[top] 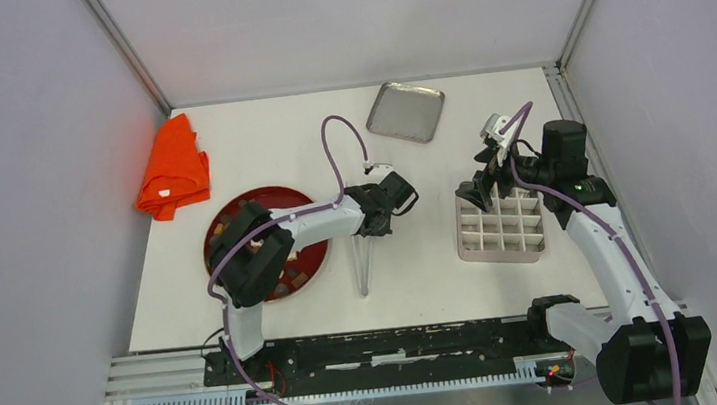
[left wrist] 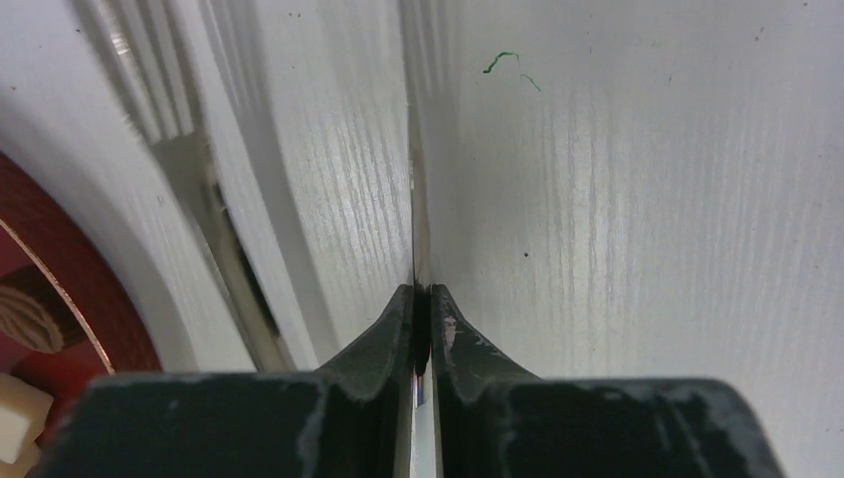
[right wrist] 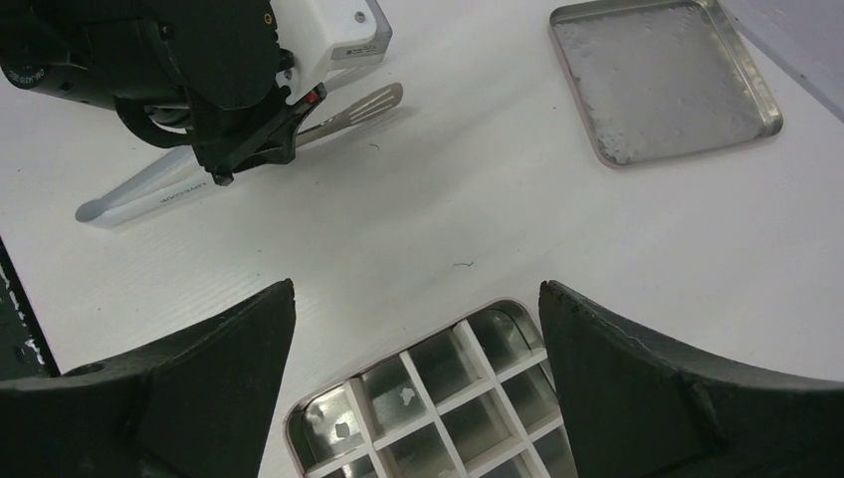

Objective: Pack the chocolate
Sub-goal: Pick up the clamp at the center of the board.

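Observation:
Chocolate pieces (top: pixel 292 281) lie on the red plate (top: pixel 314 258), half hidden under my left arm; a cream piece (left wrist: pixel 20 423) shows at the left wrist view's corner. My left gripper (top: pixel 378 223) (left wrist: pixel 422 291) is shut on one thin arm of the metal tongs (top: pixel 362 265) (right wrist: pixel 169 189), which rest on the table right of the plate. The tongs' other arm (left wrist: pixel 214 234) lies apart to the left. The divided tin (top: pixel 501 226) (right wrist: pixel 448 388) has bare cells. My right gripper (top: pixel 487 187) (right wrist: pixel 416 289) hangs open over its far left corner.
A shallow metal tray (top: pixel 406 111) (right wrist: pixel 662 75) lies at the back centre. An orange cloth (top: pixel 172 169) is bunched at the back left by the wall. White walls close in three sides; the arm bases and rail line the near edge.

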